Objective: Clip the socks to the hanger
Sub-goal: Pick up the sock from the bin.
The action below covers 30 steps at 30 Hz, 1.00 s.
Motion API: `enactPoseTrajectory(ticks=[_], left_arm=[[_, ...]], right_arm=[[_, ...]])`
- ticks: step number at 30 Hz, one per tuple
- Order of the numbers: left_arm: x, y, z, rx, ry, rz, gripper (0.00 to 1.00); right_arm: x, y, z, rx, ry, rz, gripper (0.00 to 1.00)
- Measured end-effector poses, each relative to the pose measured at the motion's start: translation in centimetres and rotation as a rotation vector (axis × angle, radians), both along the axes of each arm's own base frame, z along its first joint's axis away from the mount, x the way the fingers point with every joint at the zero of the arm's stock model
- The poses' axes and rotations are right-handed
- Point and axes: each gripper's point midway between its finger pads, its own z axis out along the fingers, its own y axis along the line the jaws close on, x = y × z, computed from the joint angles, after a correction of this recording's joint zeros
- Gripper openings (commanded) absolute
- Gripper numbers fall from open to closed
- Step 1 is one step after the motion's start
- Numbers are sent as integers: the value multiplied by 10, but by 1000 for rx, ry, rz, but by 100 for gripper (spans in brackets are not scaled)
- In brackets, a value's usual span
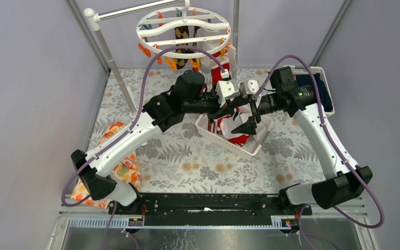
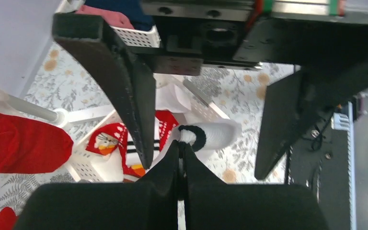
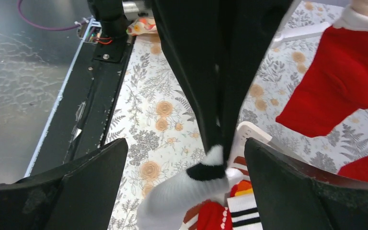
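While the left gripper, jaws clenched, pinches a soft white sock by its black-banded end, its length slants lower left; right gripper jaws released.

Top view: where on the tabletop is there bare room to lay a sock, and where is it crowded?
Bare: the near strip between the white basket and the black rail; the back-left corner beside the pole. Crowded: the middle, where left arm and right arm meet over the basket, and under the hanger.
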Motion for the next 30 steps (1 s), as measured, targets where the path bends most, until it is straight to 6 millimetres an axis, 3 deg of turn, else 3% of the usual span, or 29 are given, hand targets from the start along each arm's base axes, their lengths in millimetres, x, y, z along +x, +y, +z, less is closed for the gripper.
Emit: enactPoseTrajectory(ticks=[2,6,10,18,23,28,30], left_arm=[[-8,3,3,20,3,-30,0],[-25,12,-10,91,41,-77,0],[-34,22,-19,151,71,-92,0],[-39,30,-18,186,83,-86,0],[-41,33,-21,199,93,-86,0],[-40,34,-19,200,88,-78,1],[-41,36,-18,201,87,-76,6]], right_arm=[[-6,4,-2,12,10,32,100],[-14,6,-3,27,30,61,95],[-26,8,-4,34,47,103,64],[-39,13,-5,38,89,140,33],[-41,15,-7,34,128,136,3],[-43,20,-6,29,166,132,0],[-41,20,-7,15,175,118,0]])
